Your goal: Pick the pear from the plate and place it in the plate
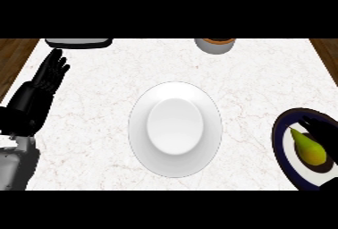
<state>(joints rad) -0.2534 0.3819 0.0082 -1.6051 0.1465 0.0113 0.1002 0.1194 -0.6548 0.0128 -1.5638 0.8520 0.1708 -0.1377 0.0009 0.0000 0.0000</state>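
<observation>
**Inspector:** Report your hands.

**Operator:** My left hand [41, 85] rests open at the left edge, fingers straight and pointing up, holding nothing. My right hand [321, 129] shows only as dark fingers at the right edge; I cannot tell their state.

**Inspector:** And the pear?

**Operator:** The pear [308, 147] lies on the dark-rimmed plate [282, 154], just beside my right hand. The white plate [175, 129] sits between my hands, bare.
</observation>
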